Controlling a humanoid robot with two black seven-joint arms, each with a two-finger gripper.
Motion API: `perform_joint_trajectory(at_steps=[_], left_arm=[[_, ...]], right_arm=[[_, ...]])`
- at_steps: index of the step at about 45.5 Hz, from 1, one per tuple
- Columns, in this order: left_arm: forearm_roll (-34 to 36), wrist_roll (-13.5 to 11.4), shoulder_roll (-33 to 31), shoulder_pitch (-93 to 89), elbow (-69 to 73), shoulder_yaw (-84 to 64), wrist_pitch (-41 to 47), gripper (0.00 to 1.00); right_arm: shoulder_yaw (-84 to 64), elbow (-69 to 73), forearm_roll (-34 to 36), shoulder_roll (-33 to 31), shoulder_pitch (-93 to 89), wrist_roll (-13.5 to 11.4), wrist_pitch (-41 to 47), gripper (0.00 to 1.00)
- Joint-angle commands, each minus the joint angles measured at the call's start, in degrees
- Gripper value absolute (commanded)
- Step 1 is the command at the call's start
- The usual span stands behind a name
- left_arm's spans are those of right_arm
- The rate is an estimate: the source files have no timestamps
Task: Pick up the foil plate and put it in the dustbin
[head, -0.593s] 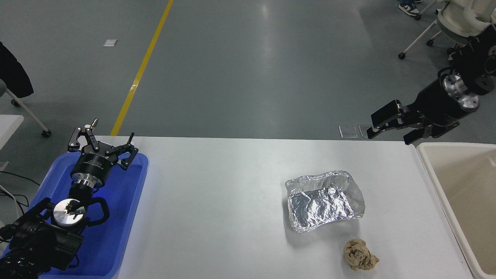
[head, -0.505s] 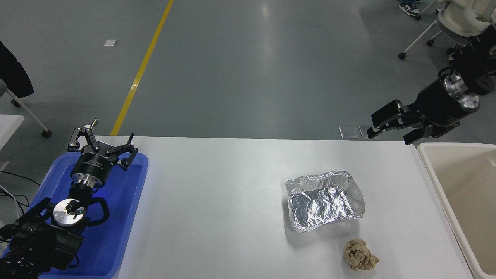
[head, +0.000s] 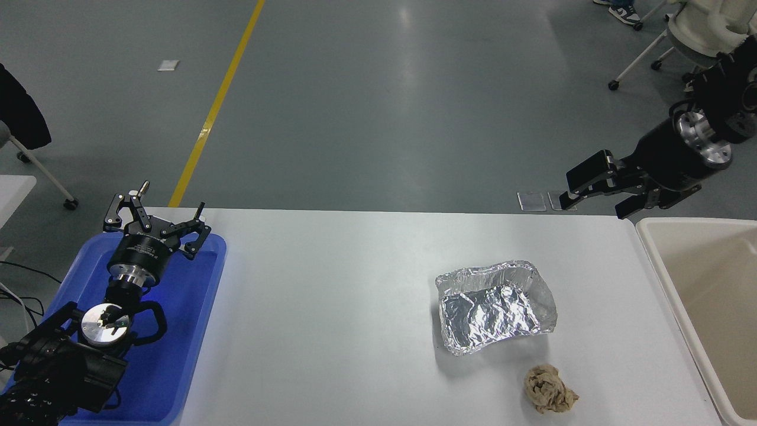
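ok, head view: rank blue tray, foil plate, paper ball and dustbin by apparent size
1. Blue tray and dustbin: the two largest, but I can't order them, since the frame crops both and the left arm covers part of the tray.
2. Foil plate.
3. Paper ball, clearly smallest.

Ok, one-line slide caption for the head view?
Open right gripper hovers beyond the table's far edge; foil plate untouched beside dustbin.

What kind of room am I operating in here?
Probably a lab or workshop hall, not a home: a grey floor with a yellow line painted on it, wheeled chairs standing about, and a plain white table set up with a foil plate and a dustbin.
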Motion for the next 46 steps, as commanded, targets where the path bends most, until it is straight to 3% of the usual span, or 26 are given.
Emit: perform_joint_trajectory(at_steps=[1, 38, 46], left_arm=[[0.0, 0.0, 0.0, 0.0, 0.0, 0.0, 0.0, 1.0], [0.0, 0.0, 0.0, 0.0, 0.0, 0.0, 0.0, 1.0], [0.0, 0.0, 0.0, 0.0, 0.0, 0.0, 0.0, 1.0]], right_arm=[[0.1, -0.1, 0.0, 0.2, -0.2, 0.0, 0.0, 1.0], [0.3, -0.9, 0.3, 1.8, -0.8, 0.0, 0.0, 1.0], [0.6, -0.9, 7.0, 1.8, -0.4, 0.0, 0.0, 1.0]])
